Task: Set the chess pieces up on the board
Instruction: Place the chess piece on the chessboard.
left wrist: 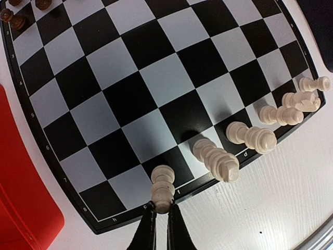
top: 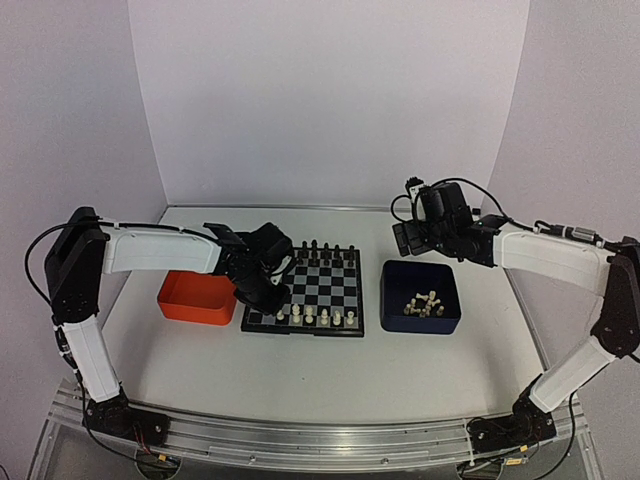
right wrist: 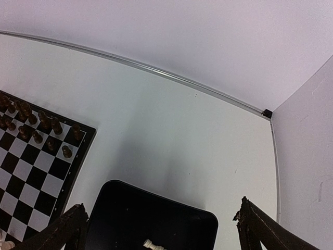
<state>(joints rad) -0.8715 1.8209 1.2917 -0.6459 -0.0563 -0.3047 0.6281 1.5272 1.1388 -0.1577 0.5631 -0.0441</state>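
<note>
At the board's (left wrist: 156,78) near rim, the left gripper (left wrist: 160,211) pinches a cream chess piece (left wrist: 162,185) on the edge row (more cream pieces (left wrist: 252,138) line it), while the right gripper (right wrist: 158,211) hangs wide open over the dark blue tray (right wrist: 125,208).

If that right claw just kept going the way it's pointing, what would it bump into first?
Probably the dark blue tray, which lies right ahead of the open right claw in its own camera. Depth is hard to judge.

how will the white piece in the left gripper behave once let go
Probably tips easily: the white piece is tall over a small base. Likely light and stiff; it looks like small plastic. Toppled, its round body may roll.
</note>
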